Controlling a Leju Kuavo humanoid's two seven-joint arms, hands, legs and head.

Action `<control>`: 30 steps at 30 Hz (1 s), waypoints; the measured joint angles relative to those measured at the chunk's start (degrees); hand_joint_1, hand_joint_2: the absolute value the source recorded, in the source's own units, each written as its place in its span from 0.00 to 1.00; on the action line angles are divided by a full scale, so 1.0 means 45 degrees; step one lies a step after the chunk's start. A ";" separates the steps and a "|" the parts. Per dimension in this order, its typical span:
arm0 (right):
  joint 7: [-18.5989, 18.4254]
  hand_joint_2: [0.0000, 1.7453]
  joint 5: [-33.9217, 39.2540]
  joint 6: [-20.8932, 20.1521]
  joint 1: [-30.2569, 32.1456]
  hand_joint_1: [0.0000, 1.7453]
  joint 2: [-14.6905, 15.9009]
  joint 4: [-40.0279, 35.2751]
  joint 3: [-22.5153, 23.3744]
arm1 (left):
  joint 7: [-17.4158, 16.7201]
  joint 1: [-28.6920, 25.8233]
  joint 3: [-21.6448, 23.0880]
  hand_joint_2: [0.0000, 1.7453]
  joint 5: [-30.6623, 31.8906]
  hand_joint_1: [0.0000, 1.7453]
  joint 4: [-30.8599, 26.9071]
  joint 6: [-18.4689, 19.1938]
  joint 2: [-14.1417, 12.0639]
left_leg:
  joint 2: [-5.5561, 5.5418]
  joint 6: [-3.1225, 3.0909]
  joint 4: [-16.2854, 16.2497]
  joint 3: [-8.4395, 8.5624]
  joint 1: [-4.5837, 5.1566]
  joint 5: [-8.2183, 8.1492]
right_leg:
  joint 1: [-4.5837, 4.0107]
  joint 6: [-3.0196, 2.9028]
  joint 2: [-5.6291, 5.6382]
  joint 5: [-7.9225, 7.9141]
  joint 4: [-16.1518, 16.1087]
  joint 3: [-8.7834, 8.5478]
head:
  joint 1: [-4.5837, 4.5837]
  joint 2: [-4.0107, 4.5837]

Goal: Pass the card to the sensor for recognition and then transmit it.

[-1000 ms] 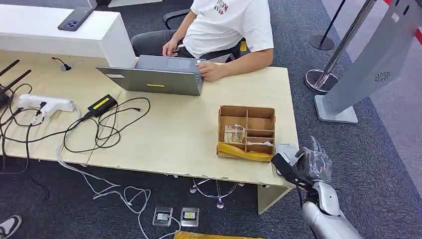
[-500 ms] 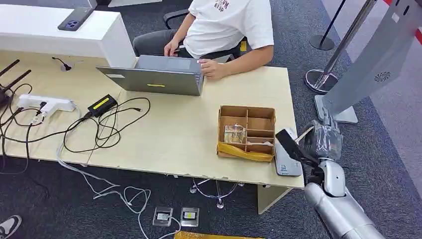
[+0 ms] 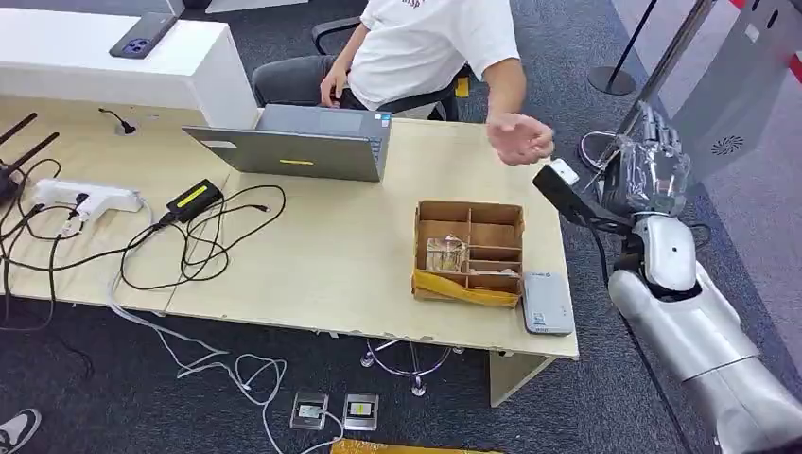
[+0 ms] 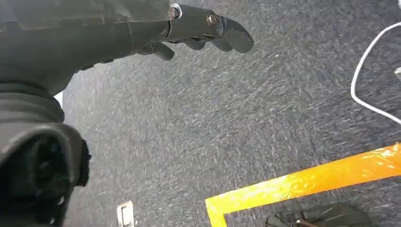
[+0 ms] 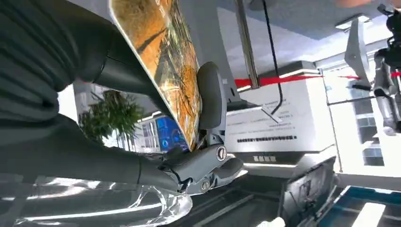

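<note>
- now the right hand point(image 3: 648, 175) is raised off the far right end of the counter point(image 3: 312, 255), and the right wrist view shows it pinching the card point(image 5: 165, 56), a thin card with an orange and green printed face, between thumb and fingers.
- in the head view the hand is wrapped in clear film, fingers pointing up, with a small white tip near the thumb that may be the card's edge; too small to be sure.
- the silver right arm comes up from the lower right corner, bent at the elbow, forearm rising toward the grey slanted kiosk point(image 3: 728, 113) beside it.
- a person's hand point(image 3: 518, 139) reaches out over the counter edge, open, close to the right hand but not touching it.
- judging by this, the card is picked up and in transit; whether it has met the sensor i cannot tell, and the handover is not yet done.
- the flat grey reader point(image 3: 548, 303) lies on the counter corner, just beside the cardboard tray point(image 3: 469, 251), well below the hand.
- the left hand point(image 4: 208, 30) hangs over dark carpet, fingers loosely apart, holding nothing.
- further out, a laptop point(image 3: 293, 151) sits in front of the seated person.
</note>
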State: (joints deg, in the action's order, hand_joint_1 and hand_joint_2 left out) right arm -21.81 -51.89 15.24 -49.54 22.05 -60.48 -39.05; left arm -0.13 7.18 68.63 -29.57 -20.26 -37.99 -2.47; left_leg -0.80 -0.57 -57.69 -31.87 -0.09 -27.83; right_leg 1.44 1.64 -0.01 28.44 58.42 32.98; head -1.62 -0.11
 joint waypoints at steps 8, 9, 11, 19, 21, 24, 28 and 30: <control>-0.0049 1.00 -0.0321 -0.0438 -0.1477 1.00 -0.1179 0.1640 -0.1559 | -0.0131 0.0180 0.0239 0.00 0.0175 0.00 0.0000 0.0039 0.0000 | -0.0013 0.0006 0.0000 -0.0004 -0.0009 0.0010 | -0.0008 -0.0001 -0.0010 0.0001 0.0006 0.0004 | 0.0000 0.0000; -0.0073 1.00 -0.0345 -0.0452 -0.1571 1.00 -0.1277 0.1773 -0.1666 | -0.0131 0.0179 0.0253 0.00 0.0179 0.00 0.0000 0.0039 0.0000 | -0.0019 0.0006 0.0000 -0.0009 -0.0010 0.0010 | -0.0008 -0.0001 -0.0017 0.0001 0.0006 0.0004 | 0.0000 0.0000; -0.0102 1.00 -0.0451 -0.0452 -0.1818 1.00 -0.1525 0.2185 -0.1963 | -0.0208 0.0176 0.0263 0.00 0.0190 0.00 0.0000 0.0049 -0.0010 | -0.0017 0.0006 0.0000 -0.0012 -0.0009 0.0010 | -0.0007 -0.0001 -0.0014 0.0001 0.0006 0.0008 | -0.0005 0.0000; -0.0184 1.00 -0.0559 -0.0394 -0.2552 1.00 -0.2322 0.3561 -0.2716 | -0.0398 0.0159 0.0491 0.00 0.0292 0.00 0.0000 0.0180 -0.0117 | -0.0014 0.0007 0.0000 -0.0006 -0.0009 0.0010 | -0.0007 -0.0001 -0.0011 0.0001 0.0003 0.0007 | 0.0000 0.0000; -0.0199 1.00 -0.0549 -0.0355 -0.2634 0.96 -0.2414 0.3866 -0.2842 | -0.0398 0.0157 0.0506 0.00 0.0296 0.00 0.0000 0.0204 -0.0121 | -0.0017 0.0007 -0.0001 -0.0005 -0.0009 0.0011 | -0.0007 -0.0001 -0.0014 0.0001 0.0003 0.0006 | 0.0000 0.0000; -0.0233 1.00 -0.0515 -0.0234 -0.2637 0.00 -0.2434 0.4090 -0.2983 | -0.0398 0.0156 0.0525 0.00 0.0301 0.00 0.0000 0.0219 -0.0121 | -0.0015 0.0007 -0.0001 -0.0005 -0.0009 0.0011 | -0.0007 -0.0001 -0.0012 0.0001 0.0003 0.0007 | 0.0000 0.0000; -0.0384 1.00 -0.0379 0.0126 -0.2635 0.00 -0.2429 0.4508 -0.3173 | -0.0393 0.0160 0.0579 0.00 0.0306 0.00 0.0000 0.0223 -0.0117 | -0.0014 0.0007 -0.0002 -0.0005 -0.0009 0.0011 | -0.0007 -0.0001 -0.0009 0.0001 0.0001 0.0013 | 0.0000 0.0000; -0.0452 1.00 -0.0306 0.0285 -0.2618 0.00 -0.2390 0.4586 -0.3216 | -0.0388 0.0160 0.0579 0.00 0.0311 0.00 0.0000 0.0223 -0.0117 | -0.0012 0.0007 -0.0002 -0.0005 -0.0008 0.0011 | -0.0007 -0.0001 -0.0007 0.0001 0.0001 0.0014 | -0.0005 0.0000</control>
State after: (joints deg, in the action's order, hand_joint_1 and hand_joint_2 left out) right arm -23.85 -53.27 16.52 -61.32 11.30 -39.84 -53.53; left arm -1.88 7.90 71.23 -28.17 -20.26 -36.98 -2.99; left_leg -0.86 -0.54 -57.70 -31.89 -0.12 -27.78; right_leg 1.41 1.63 -0.04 28.45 58.43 33.05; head -1.64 -0.11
